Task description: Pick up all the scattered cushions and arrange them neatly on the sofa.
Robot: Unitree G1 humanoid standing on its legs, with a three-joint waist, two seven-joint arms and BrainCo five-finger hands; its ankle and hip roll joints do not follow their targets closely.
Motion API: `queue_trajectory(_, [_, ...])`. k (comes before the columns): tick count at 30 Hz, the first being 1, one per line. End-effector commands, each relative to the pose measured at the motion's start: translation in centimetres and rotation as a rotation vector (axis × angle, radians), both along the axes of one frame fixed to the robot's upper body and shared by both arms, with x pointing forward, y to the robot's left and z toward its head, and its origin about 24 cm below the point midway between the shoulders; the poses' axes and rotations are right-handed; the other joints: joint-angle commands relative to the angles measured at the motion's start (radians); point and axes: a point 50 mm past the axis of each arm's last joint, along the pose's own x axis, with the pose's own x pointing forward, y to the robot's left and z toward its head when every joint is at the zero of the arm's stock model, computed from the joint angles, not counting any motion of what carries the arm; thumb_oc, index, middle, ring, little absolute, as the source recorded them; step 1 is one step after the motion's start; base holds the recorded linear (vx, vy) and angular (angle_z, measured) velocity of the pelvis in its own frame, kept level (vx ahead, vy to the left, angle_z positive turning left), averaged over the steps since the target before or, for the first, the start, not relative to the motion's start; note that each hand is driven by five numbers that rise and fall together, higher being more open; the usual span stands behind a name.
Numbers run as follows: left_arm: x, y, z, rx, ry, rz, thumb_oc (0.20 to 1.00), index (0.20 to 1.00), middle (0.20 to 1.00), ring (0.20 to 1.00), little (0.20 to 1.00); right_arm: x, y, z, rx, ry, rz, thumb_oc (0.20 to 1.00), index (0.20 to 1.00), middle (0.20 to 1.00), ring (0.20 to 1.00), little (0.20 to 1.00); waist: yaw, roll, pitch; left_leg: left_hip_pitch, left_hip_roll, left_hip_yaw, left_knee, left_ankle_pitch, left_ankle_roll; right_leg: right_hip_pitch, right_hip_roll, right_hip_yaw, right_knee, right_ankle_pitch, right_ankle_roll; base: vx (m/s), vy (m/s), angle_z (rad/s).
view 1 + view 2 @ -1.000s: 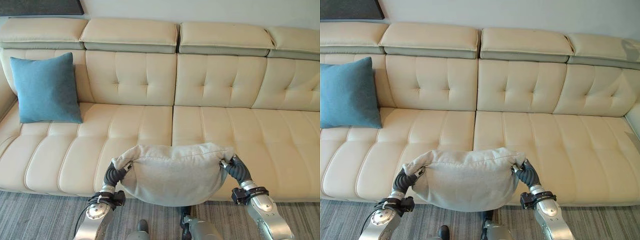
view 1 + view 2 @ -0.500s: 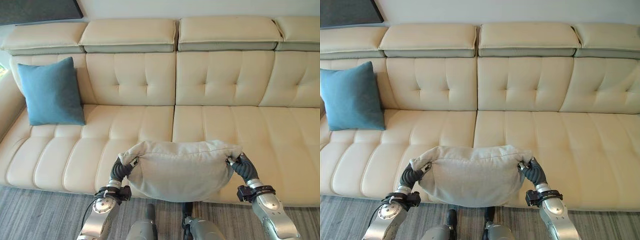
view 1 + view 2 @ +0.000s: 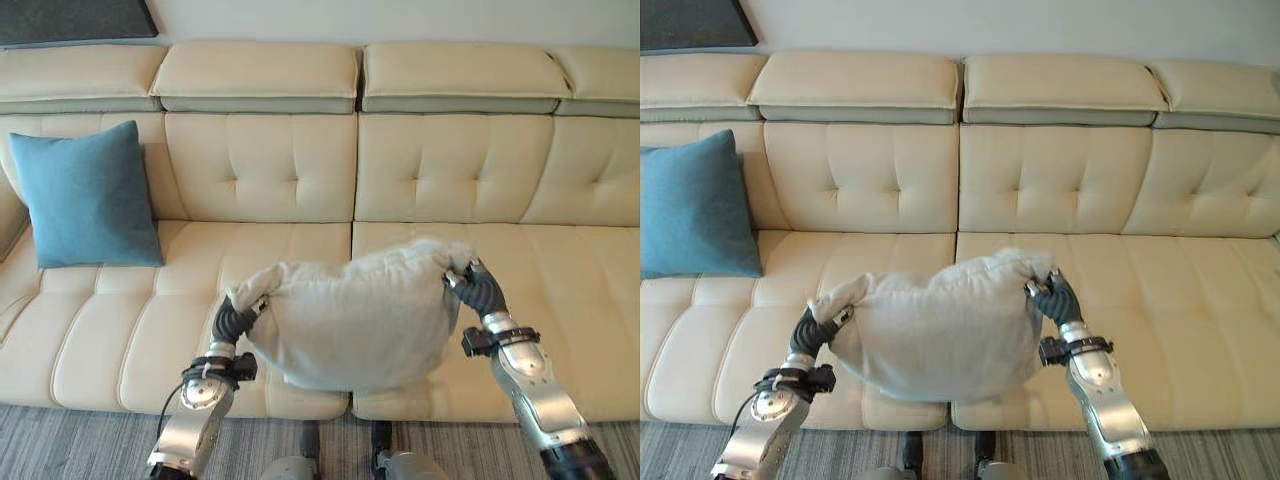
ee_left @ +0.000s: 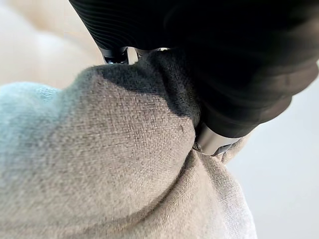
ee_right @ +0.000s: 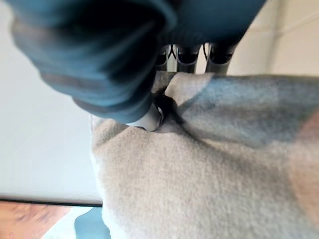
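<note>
Blue cushion (image 3: pixel 695 205) cut by left edge.

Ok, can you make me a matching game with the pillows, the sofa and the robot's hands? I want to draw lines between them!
Things:
1. grey cushion
2. blue cushion
3. sofa
4. right hand

Places or states:
A. cream, with buttoned back panels
B. leaning upright against the sofa back at the robot's left end
E. pinching the higher corner of the grey cushion
D. held up over the seat between the left hand and the right hand

Pairs: 1-D, 2-B, 3-A, 4-E
</note>
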Motion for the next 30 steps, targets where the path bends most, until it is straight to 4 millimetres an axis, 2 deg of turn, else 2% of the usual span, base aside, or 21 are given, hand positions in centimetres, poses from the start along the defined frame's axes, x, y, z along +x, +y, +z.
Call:
queue_trajectory(1, [3.2, -1.2, 6.2, 0.019, -0.327, -0.034, 0.2, 0.2, 0.2, 0.2, 0.2, 1.3, 2.4, 4.1, 0.028, -0.231, 0.069, 0.2, 0.2, 0.2, 0.2, 0.2, 0.004, -0.027, -0.073, 0.002, 0.011, 0.024, -0.008, -0.072, -0.059, 0.06, -0.046, 0.015, -0.004, -0.129, 0.109, 0.0, 0.0, 0.0])
queue_trajectory(4, [5.1, -1.7, 8.3, 0.045, -0.393, -0.029, 0.2, 0.2, 0.2, 0.2, 0.2, 2.8, 3.1, 5.5, 0.023, -0.266, 0.061, 0.2, 0.2, 0.2, 0.2, 0.2, 0.001, -0.013, -0.06, -0.033, 0.012, 0.023, -0.008, -0.062, -0.066, 0.022, -0.047, 0.017, -0.005, -0.119, 0.112, -0.02, -0.005, 0.02])
queue_trajectory(12, [8.1, -2.4, 11.4, 0.061, -0.482, 0.012, 0.2, 0.2, 0.2, 0.2, 0.2, 5.3, 4.6, 7.9, 0.076, -0.32, 0.049, 0.2, 0.2, 0.2, 0.2, 0.2, -0.003, 0.006, -0.006, -0.117, 0.008, 0.016, -0.008, -0.037, -0.07, -0.082, -0.045, 0.031, 0.013, -0.094, 0.114, -0.06, 0.004, -0.01])
queue_trajectory(13, [8.7, -2.4, 11.8, 0.065, -0.482, 0.025, 0.438, 0.438, 0.438, 0.438, 0.438, 5.8, 4.6, 8.2, 0.082, -0.322, 0.038, 0.529, 0.529, 0.529, 0.529, 0.529, -0.004, 0.007, 0.002, -0.139, 0.006, 0.016, -0.008, -0.031, -0.07, -0.108, -0.045, 0.038, 0.02, -0.089, 0.114, -0.14, 0.008, -0.04])
queue_trajectory(14, [9.2, -2.3, 11.9, 0.073, -0.475, 0.043, 0.755, 0.755, 0.755, 0.755, 0.755, 6.3, 4.6, 8.5, 0.084, -0.321, 0.021, 0.94, 0.94, 0.94, 0.94, 0.94, -0.005, 0.009, 0.009, -0.156, 0.005, 0.016, -0.008, -0.025, -0.072, -0.128, -0.044, 0.041, 0.023, -0.083, 0.114, -0.11, 0.021, -0.03])
queue_trajectory(15, [9.7, -2.2, 12.2, 0.084, -0.471, 0.054, 1.0, 1.0, 1.0, 1.0, 1.0, 6.8, 4.4, 8.9, 0.081, -0.325, -0.001, 1.0, 1.0, 1.0, 1.0, 1.0, -0.005, 0.011, 0.012, -0.174, 0.005, 0.017, -0.008, -0.019, -0.073, -0.147, -0.045, 0.043, 0.026, -0.077, 0.115, -0.11, 0.02, -0.03])
queue_trajectory(17, [10.6, -1.8, 13.3, 0.116, -0.478, 0.072, 1.0, 1.0, 1.0, 1.0, 1.0, 7.8, 3.6, 9.9, 0.05, -0.334, -0.047, 1.0, 1.0, 1.0, 1.0, 1.0, -0.004, 0.014, 0.022, -0.209, 0.005, 0.017, -0.008, -0.004, -0.078, -0.183, -0.044, 0.045, 0.029, -0.064, 0.118, -0.08, 0.012, -0.04])
queue_trajectory(18, [11.0, -0.8, 14.1, 0.153, -0.488, 0.092, 1.0, 1.0, 1.0, 1.0, 1.0, 8.4, 2.7, 10.7, 0.025, -0.344, -0.081, 1.0, 1.0, 1.0, 1.0, 1.0, -0.004, 0.014, 0.021, -0.228, 0.009, 0.019, -0.008, 0.003, -0.081, -0.199, -0.043, 0.046, 0.025, -0.057, 0.121, -0.03, 0.003, 0.0])
queue_trajectory(21, [11.1, 0.2, 14.9, 0.173, -0.5, 0.112, 1.0, 1.0, 1.0, 1.0, 1.0, 8.8, 1.9, 11.8, -0.003, -0.364, -0.111, 1.0, 1.0, 1.0, 1.0, 1.0, -0.002, 0.011, 0.023, -0.237, 0.012, 0.02, -0.008, 0.006, -0.085, -0.204, -0.043, 0.047, 0.02, -0.056, 0.124, 0.0, -0.007, -0.04])
queue_trajectory(23, [11.1, 2.0, 16.3, 0.165, -0.53, 0.148, 1.0, 1.0, 1.0, 1.0, 1.0, 9.4, -0.2, 13.7, -0.06, -0.385, -0.18, 1.0, 1.0, 1.0, 1.0, 1.0, 0.005, 0.006, 0.025, -0.23, 0.013, 0.021, -0.008, 0.004, -0.09, -0.195, -0.043, 0.044, 0.012, -0.058, 0.126, 0.01, -0.014, -0.06])
queue_trajectory(25, [11.0, 2.5, 16.7, 0.154, -0.537, 0.156, 1.0, 1.0, 1.0, 1.0, 1.0, 9.6, -0.8, 14.2, -0.073, -0.386, -0.194, 1.0, 1.0, 1.0, 1.0, 1.0, 0.006, 0.004, 0.023, -0.231, 0.013, 0.02, -0.008, 0.006, -0.09, -0.195, -0.043, 0.044, 0.008, -0.054, 0.125, 0.0, 0.0, 0.0])
queue_trajectory(27, [10.6, 4.4, 17.4, 0.17, -0.542, 0.196, 1.0, 1.0, 1.0, 1.0, 1.0, 9.7, -2.3, 14.6, -0.105, -0.368, -0.233, 1.0, 1.0, 1.0, 1.0, 1.0, 0.01, 0.001, 0.016, -0.213, 0.013, 0.019, -0.008, 0.0, -0.09, -0.177, -0.041, 0.044, 0.003, -0.06, 0.123, 0.02, -0.01, 0.01])
queue_trajectory(28, [10.6, 4.4, 17.4, 0.17, -0.542, 0.196, 1.0, 1.0, 1.0, 1.0, 1.0, 9.7, -2.3, 14.6, -0.105, -0.368, -0.232, 1.0, 1.0, 1.0, 1.0, 1.0, 0.01, 0.001, 0.017, -0.211, 0.013, 0.019, -0.008, 0.0, -0.09, -0.176, -0.041, 0.044, 0.003, -0.06, 0.123, 0.06, -0.012, -0.02])
queue_trajectory(29, [9.5, 5.4, 17.2, 0.189, -0.559, 0.206, 1.0, 1.0, 1.0, 1.0, 1.0, 9.1, -3.5, 14.1, -0.116, -0.36, -0.259, 1.0, 1.0, 1.0, 1.0, 1.0, 0.013, 0.001, 0.01, -0.192, 0.012, 0.019, -0.008, -0.007, -0.088, -0.156, -0.041, 0.041, 0.001, -0.066, 0.121, 0.05, -0.005, -0.01])
queue_trajectory(30, [9.4, 5.4, 17.1, 0.189, -0.556, 0.207, 1.0, 1.0, 1.0, 1.0, 1.0, 9.1, -3.5, 14.0, -0.117, -0.357, -0.258, 1.0, 1.0, 1.0, 1.0, 1.0, 0.013, 0.001, 0.009, -0.189, 0.012, 0.018, -0.008, -0.007, -0.088, -0.153, -0.041, 0.04, 0.0, -0.066, 0.121, 0.08, -0.005, 0.01])
